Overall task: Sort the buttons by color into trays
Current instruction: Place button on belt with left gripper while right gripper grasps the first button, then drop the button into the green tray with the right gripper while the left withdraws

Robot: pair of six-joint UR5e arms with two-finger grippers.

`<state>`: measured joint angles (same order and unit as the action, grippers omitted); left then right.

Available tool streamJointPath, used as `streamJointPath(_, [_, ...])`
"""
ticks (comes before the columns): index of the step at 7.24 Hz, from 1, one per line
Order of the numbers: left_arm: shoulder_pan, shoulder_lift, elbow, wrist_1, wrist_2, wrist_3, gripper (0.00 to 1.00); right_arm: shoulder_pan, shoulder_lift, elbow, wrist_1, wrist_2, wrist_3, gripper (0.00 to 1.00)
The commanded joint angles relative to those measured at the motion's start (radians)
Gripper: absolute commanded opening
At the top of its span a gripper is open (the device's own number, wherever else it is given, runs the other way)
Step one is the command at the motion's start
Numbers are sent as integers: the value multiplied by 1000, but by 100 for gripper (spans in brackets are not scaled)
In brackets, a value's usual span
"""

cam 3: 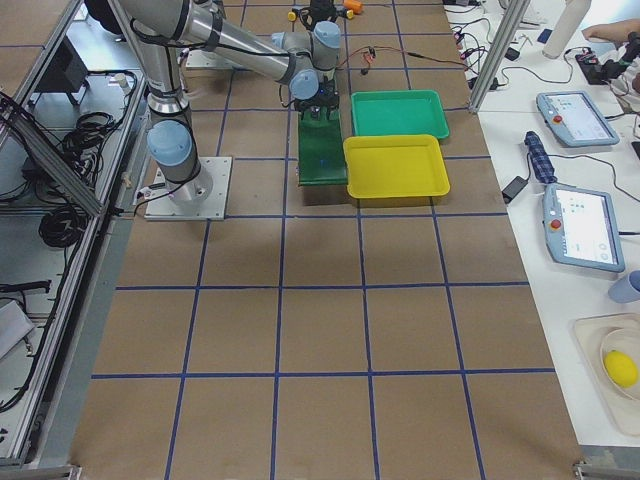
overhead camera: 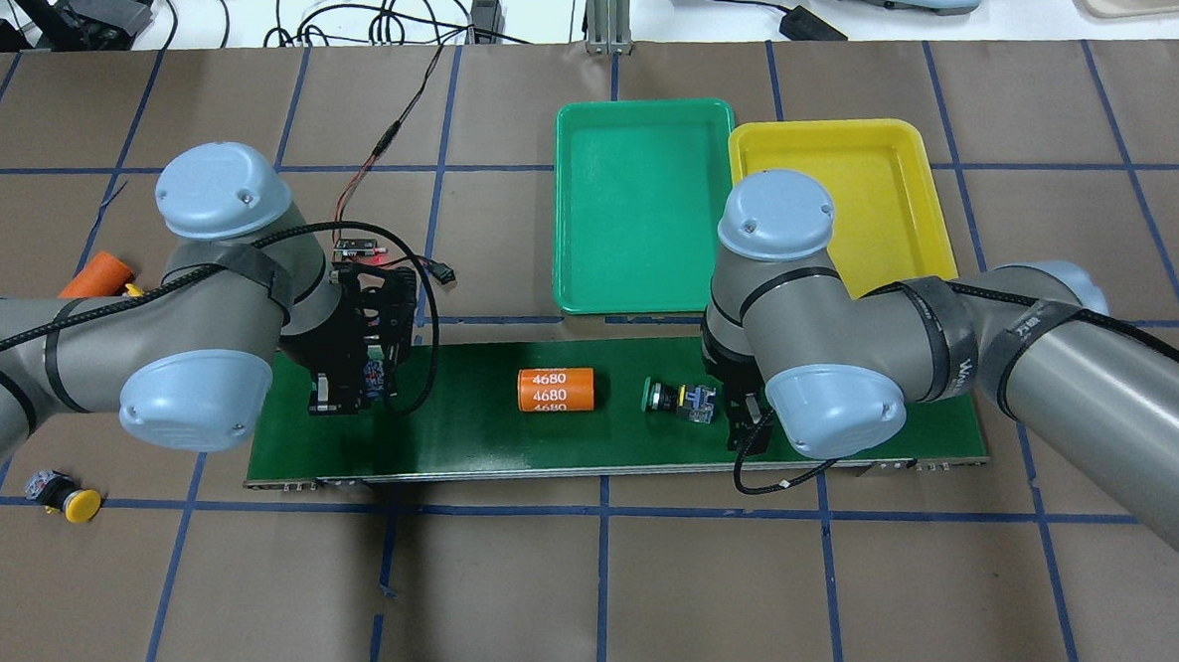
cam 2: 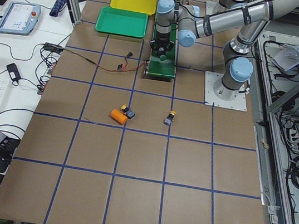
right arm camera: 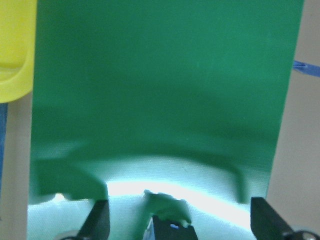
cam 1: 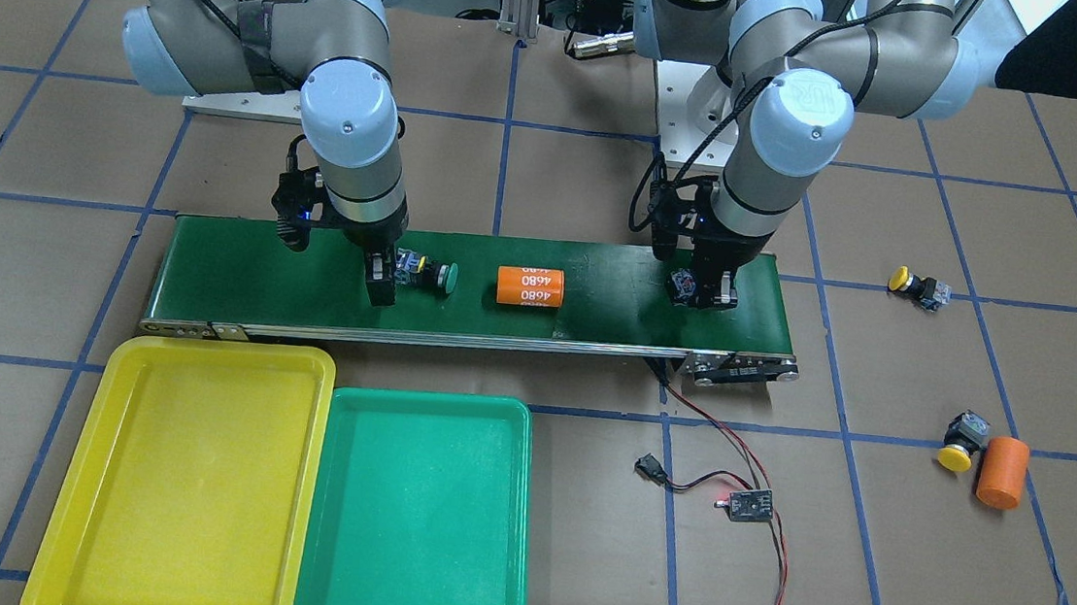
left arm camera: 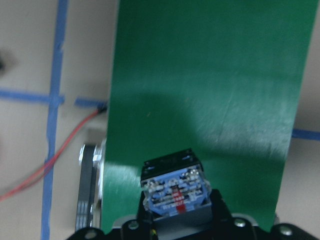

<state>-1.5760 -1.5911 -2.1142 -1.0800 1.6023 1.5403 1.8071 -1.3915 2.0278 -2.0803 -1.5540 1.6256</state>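
- Sorting line, mid-shift: the dark-green conveyor belt (cam 1: 599, 283) runs across the table and both arms are bent down over it.
- The yellow tray (cam 1: 192, 477) and green tray (cam 1: 421, 526) sit side by side just off the belt's end nearest the right arm. Neither holds a button yet, so the sort looks barely begun.
- The left gripper (cam 1: 707, 298) is low over the far end of the belt, clamped on a blue-terminal button (left arm camera: 175, 192). Its cap colour is hidden, and it is unclear whether it rests on the belt.
- The right gripper (cam 1: 384, 279) has its fingers spread, holding nothing, just beside a green-capped button (cam 1: 426, 272) lying on its side.
- An orange cylinder marked 4680 (cam 1: 530, 286) lies mid-belt, and a plain orange cylinder (cam 1: 1002, 472) is off on the table.
- Two yellow-capped buttons (cam 1: 915, 285) (cam 1: 960, 445) wait on the table well beyond the belt, one touching the plain cylinder.
- Likely step: picking up the green-capped button. The right gripper must centre over its body, close, lift, and carry it to the green tray without touching the 4680 cylinder.
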Motion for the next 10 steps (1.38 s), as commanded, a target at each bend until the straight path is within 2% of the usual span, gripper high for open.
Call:
streamJointPath(1, [-27,-29,-9,11,1,29,99,0,8,3,-1,6,2,95])
streamJointPath(2, [-24,-32,-4,14,7,41,100,1,8,6,-1,8,3,91])
streamJointPath(4, [13,-30,2,23,8,55,100,1,8,3,-4,9,5,91])
streamJointPath(5, [83,-20,0,20,4,57,100,1,8,3,-7,12,7,83])
streamJointPath(7, [344,-18,-6,6,-49,299,100,0,8,3,-79,14,8,37])
streamJointPath(8, [449,-24,-6,9,-48,434,100,1,8,3,-80,14,4,17])
streamJointPath(9, [546,-39,2,8,-42,516,100,1,6,2,-81,12,-4,2])
streamJointPath(10, [658,-65,-6,6,-41,739,100,1,3,-3,-81,0,-9,0])
